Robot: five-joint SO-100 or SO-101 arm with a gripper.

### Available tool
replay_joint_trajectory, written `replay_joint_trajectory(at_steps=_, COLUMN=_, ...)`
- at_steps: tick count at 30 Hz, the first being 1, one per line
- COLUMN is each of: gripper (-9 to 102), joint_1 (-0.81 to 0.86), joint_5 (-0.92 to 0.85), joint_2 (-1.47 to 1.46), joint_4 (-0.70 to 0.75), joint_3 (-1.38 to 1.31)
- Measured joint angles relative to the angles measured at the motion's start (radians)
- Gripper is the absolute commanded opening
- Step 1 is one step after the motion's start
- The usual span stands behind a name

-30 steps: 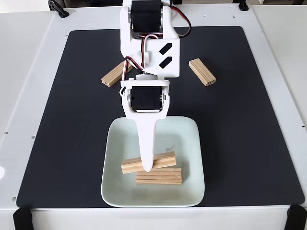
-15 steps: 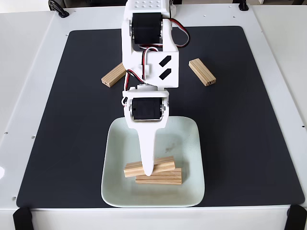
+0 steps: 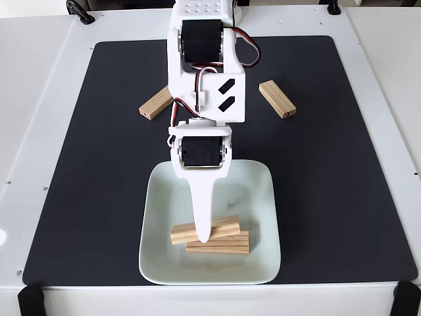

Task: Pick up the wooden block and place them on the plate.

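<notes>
From the fixed view I see my fingers [image 3: 204,238] pointing down over the plate [image 3: 158,197], the white tip lying across the upper wooden block [image 3: 223,228]. That block sits tilted on top of a second block [image 3: 227,245] in the near half of the plate. I cannot tell how far the fingers are parted or whether they grip the upper block, since one white finger covers the rest. Well behind the fingers, on the black mat [image 3: 329,171] that covers the white surface [image 3: 33,85], lie two more blocks: one [image 3: 155,102] to the left of the arm, another [image 3: 277,99] to the right.
</notes>
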Motion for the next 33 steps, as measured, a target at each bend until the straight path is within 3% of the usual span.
replay_joint_trajectory(at_steps=3, gripper=28, joint_1=0.0, joint_5=0.0, joint_2=0.0, joint_4=0.0, joint_3=0.0)
replay_joint_trajectory(at_steps=17, gripper=28, joint_1=0.0, joint_5=0.0, joint_2=0.026, joint_4=0.003, joint_3=0.0)
replay_joint_trajectory(at_steps=21, gripper=28, joint_1=-0.005, joint_5=0.0, joint_2=0.17, joint_4=0.081, joint_3=0.043)
replay_joint_trajectory(at_steps=26, gripper=28, joint_1=-0.034, joint_5=0.0, joint_2=0.414, joint_4=0.178, joint_3=0.258)
replay_joint_trajectory(at_steps=33, gripper=28, joint_1=-0.052, joint_5=-0.032, joint_2=0.801, joint_4=0.183, joint_3=0.726)
